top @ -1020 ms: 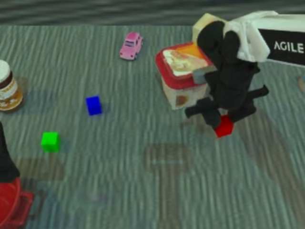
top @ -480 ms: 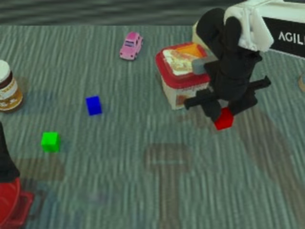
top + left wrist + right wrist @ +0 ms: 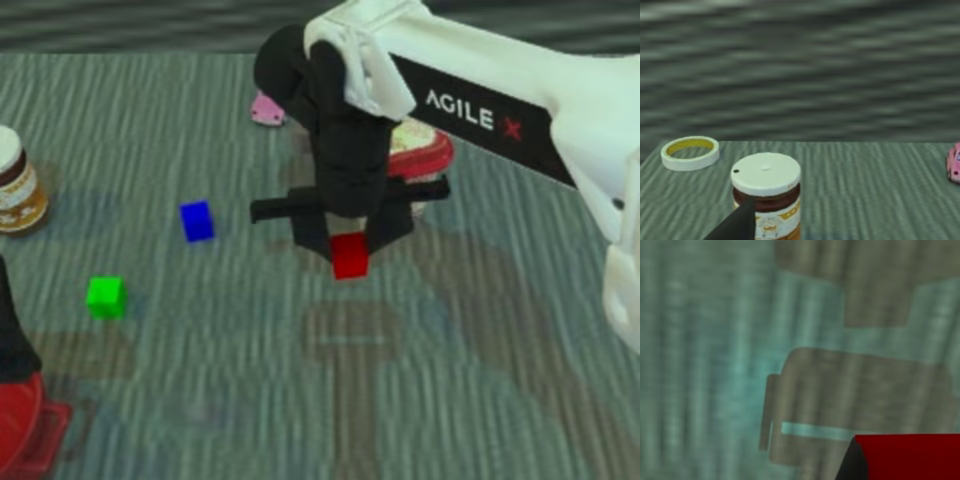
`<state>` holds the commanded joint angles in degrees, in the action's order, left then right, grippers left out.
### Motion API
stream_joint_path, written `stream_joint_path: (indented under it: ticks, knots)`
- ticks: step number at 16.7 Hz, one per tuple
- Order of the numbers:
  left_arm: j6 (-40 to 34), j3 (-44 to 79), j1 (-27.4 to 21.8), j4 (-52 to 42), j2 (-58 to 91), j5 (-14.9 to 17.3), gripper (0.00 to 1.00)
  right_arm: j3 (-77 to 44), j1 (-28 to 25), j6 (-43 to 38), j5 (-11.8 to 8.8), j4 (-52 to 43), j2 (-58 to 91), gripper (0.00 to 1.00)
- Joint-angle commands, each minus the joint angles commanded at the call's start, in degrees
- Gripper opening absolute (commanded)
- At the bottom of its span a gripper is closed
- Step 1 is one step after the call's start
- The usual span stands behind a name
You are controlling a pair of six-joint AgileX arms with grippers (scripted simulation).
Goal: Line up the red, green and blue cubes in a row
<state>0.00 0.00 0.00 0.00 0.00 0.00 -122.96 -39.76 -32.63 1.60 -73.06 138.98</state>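
Note:
My right gripper hangs over the middle of the table, shut on the red cube, which is held clear of the surface. In the right wrist view the red cube fills a corner beside one dark finger, above the gripper's shadow on the cloth. The blue cube lies on the table to the left of it. Farther left and nearer the front sits the green cube. My left arm stays parked at the left edge.
A white-lidded brown jar stands at the far left, with a tape ring beyond it. A pink toy car and a red-lidded tub are partly hidden behind my right arm. A red object sits at the front left corner.
My right arm has swung left with the red cube, from beside the tub to over the table's middle. The blue and green cubes have not moved.

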Motion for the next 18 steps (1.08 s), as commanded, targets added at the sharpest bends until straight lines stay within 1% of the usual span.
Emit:
stream_joint_path:
  ticks: [3,6,8,13,15,18]
  knots:
    - [0.0,0.0,0.0,0.0,0.0,0.0,1.0,-11.22,-5.73,-10.53,0.42,-5.35,5.13,0.0]
    - [0.0,0.0,0.0,0.0,0.0,0.0,1.0,-17.57,-9.65,-16.91,0.78,-8.7,8.12,0.0]
    - [0.0,0.0,0.0,0.0,0.0,0.0,1.0,-18.76,-10.49,-18.11,0.88,-9.36,8.67,0.0]
    - [0.0,0.0,0.0,0.0,0.0,0.0,1.0,-17.68,-10.32,-18.03,0.76,-8.23,8.34,0.0]
    - [0.0,0.0,0.0,0.0,0.0,0.0,1.0,-14.31,-10.34,-18.11,0.82,-4.88,8.33,0.0]
    - [0.0,0.0,0.0,0.0,0.0,0.0,1.0,-6.54,-10.48,-18.23,0.86,2.85,8.47,0.0]
